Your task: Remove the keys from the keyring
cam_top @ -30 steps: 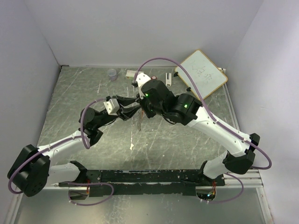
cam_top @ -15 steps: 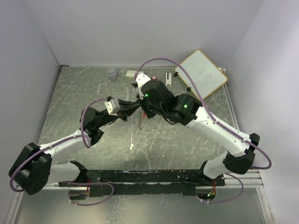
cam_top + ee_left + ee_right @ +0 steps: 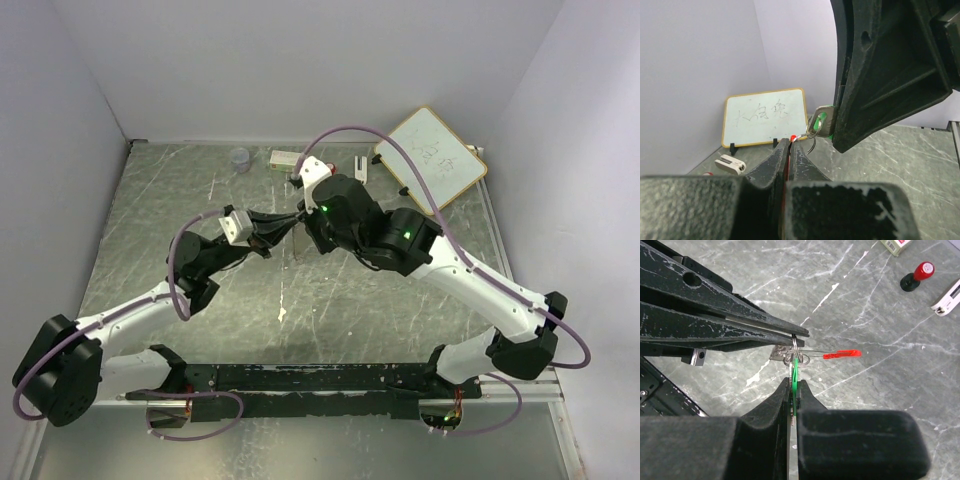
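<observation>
Shiny metal keyring (image 3: 790, 360), seemingly plastic-headed green key (image 3: 795, 374), glossy marbled table (image 3: 880, 365).

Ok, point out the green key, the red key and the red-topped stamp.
green key (image 3: 795, 374): right wrist view, on its green edge.
red key (image 3: 841, 354): right wrist view, mid strip.
stamp (image 3: 925, 269): right wrist view, on its red top.

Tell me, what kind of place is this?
Probably a robot test booth, not a home: plain white walls box in a scratched grey table, two robot arms are bolted at its edge, and a small whiteboard leans at the back.
</observation>
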Robot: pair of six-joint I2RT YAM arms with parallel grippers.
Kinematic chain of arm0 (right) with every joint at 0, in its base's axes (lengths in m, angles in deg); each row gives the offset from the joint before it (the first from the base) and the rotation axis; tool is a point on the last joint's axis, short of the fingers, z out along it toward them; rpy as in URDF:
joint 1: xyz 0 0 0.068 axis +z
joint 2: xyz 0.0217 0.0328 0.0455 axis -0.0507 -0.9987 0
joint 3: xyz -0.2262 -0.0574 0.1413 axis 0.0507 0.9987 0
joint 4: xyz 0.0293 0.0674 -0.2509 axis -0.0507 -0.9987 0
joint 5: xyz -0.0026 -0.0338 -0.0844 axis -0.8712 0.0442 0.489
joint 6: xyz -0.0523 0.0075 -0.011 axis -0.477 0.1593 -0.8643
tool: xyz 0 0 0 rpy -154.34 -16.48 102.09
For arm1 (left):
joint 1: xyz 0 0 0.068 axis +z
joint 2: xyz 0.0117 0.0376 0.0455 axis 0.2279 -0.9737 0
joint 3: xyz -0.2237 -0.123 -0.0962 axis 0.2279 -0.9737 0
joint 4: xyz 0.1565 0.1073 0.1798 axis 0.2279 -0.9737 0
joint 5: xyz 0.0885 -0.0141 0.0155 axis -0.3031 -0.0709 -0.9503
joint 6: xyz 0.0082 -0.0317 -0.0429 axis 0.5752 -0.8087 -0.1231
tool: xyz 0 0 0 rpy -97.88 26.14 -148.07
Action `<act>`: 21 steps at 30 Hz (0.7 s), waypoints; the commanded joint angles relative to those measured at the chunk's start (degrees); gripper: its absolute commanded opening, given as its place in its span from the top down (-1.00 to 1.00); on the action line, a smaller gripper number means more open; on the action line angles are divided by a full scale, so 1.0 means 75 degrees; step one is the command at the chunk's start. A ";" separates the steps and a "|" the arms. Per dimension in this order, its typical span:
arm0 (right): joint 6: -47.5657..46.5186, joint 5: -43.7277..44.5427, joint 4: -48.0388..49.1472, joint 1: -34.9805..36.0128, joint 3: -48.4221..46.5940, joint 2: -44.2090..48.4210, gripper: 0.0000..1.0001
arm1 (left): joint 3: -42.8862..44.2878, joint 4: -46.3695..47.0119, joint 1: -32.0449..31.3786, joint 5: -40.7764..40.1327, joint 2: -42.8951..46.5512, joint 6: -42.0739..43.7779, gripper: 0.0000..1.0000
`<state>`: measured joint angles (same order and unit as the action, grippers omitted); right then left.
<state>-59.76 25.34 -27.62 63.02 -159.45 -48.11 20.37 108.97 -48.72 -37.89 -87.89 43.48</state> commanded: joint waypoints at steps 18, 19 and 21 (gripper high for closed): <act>0.0124 0.0055 0.1078 0.0059 0.1159 0.0570 1.00 | -0.0310 0.1459 0.0006 -0.0759 0.0422 -0.0812 0.86; 0.0115 0.0057 0.1094 0.0059 0.1181 0.0564 1.00 | -0.0325 0.1526 0.0009 -0.0753 0.0423 -0.0845 0.86; 0.0108 0.0049 0.1136 0.0064 0.1218 0.0548 1.00 | -0.0387 0.1659 0.0009 -0.0762 0.0428 -0.0923 0.87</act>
<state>-59.28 25.31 -20.99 63.26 -151.10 -45.25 17.97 114.67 -48.72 -42.57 -85.57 38.84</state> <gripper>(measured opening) 0.023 0.072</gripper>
